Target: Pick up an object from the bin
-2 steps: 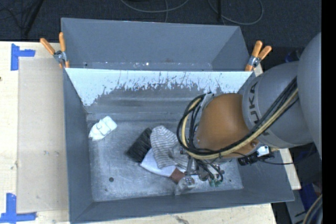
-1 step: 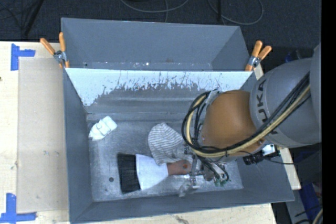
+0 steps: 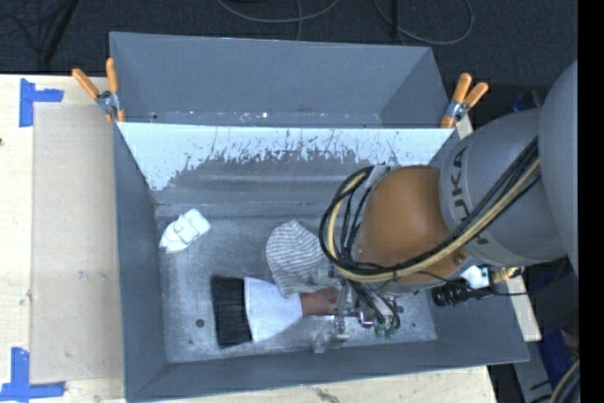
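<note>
- Toward the bin's (image 3: 283,94) five o'clock, the gripper (image 3: 363,318) sits low at a black-bristled brush's (image 3: 253,309) brown handle, seemingly placed to grasp it.
- Whether the jaws are open or closed, I cannot tell.

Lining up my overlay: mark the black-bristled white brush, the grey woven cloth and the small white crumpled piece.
black-bristled white brush (image 3: 229,310), camera view, on its black bristles.
grey woven cloth (image 3: 293,252), camera view, on its middle.
small white crumpled piece (image 3: 184,229), camera view, on its middle.
</note>
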Motion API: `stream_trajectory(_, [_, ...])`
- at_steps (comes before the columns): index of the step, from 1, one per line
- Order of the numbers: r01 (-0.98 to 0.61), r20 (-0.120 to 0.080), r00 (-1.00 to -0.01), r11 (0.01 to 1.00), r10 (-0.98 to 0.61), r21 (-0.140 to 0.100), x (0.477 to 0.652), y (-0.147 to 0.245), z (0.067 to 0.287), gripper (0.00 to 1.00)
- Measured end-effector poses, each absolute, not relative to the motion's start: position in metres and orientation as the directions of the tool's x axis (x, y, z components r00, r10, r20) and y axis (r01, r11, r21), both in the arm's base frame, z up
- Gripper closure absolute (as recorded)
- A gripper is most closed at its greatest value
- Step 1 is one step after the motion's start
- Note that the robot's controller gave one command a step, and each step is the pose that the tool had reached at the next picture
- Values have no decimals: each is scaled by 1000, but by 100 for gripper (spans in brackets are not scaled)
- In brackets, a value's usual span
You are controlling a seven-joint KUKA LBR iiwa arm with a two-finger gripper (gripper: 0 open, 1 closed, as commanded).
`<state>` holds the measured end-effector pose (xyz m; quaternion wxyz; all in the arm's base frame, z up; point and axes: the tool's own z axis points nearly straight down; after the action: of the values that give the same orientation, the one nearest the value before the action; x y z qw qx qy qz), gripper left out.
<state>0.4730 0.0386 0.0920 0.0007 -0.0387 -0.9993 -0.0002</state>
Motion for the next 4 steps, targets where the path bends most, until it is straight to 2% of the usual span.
stream_trajectory(1, [-41,2,-999,999,-41,-3,474,49,76,100])
stream_trajectory(3, [-41,5,-999,999,-41,-2,472,49,79,100])
stream_trajectory(4, [-40,7,-999,999,-40,-1,471,50,97,100])
